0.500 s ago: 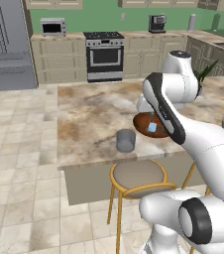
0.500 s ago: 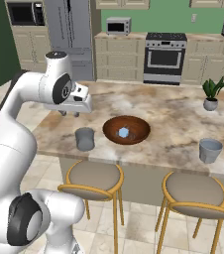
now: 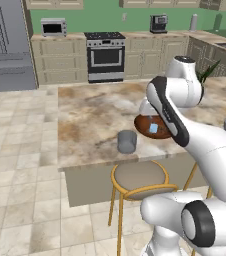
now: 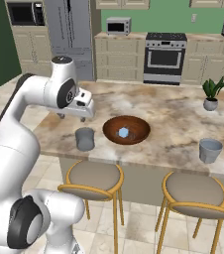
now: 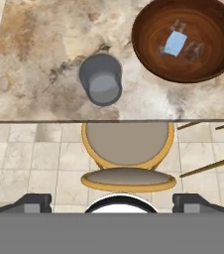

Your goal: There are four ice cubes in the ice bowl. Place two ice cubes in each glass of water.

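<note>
Though pale and faint, ice cubes (image 5: pixel 175 43) inside ice bowl (image 5: pixel 148 47).

My arm (image 4: pixel 20 144) is glossy white with rounded shells, dark grey joint rings, and two small dark finger tips (image 5: pixel 32 201).

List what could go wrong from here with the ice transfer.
1. The ice cubes are tiny and translucent in the ice bowl; the open hand may pinch badly or take two.
2. The near glass stands close to the counter edge; a bump may tip it.
3. The far glass needs a long carry.
</note>
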